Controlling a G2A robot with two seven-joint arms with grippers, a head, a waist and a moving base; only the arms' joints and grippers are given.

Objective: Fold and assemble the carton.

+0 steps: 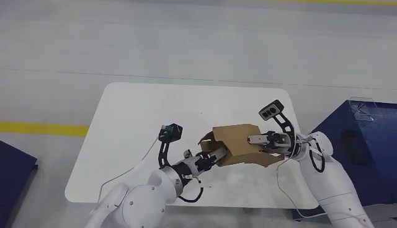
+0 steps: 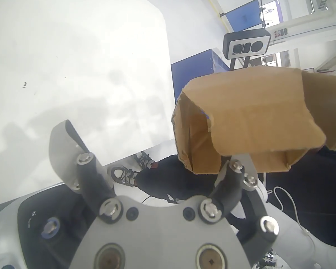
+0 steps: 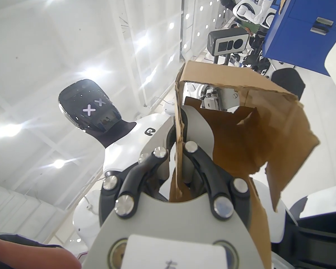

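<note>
Well, the brown carton (image 1: 240,142) is held up over the front part of the white table (image 1: 155,110), between the two grippers. It is partly folded into a box shape. One end is open and faces the left gripper (image 2: 148,146), so you can look in at its brown walls, and loose flaps hang off its ends. The left gripper has its jaws spread wide and holds nothing. One finger (image 2: 231,176) is right up against the bottom edge of the carton's open end. The other finger (image 2: 64,138) sticks out well apart from the carton, with the table behind it. The right gripper (image 3: 181,132) has its jaws almost closed, pinching one thin side wall of the carton between them. So the carton hangs from the right gripper's jaws, with its open end just in front of the left ones.
</note>
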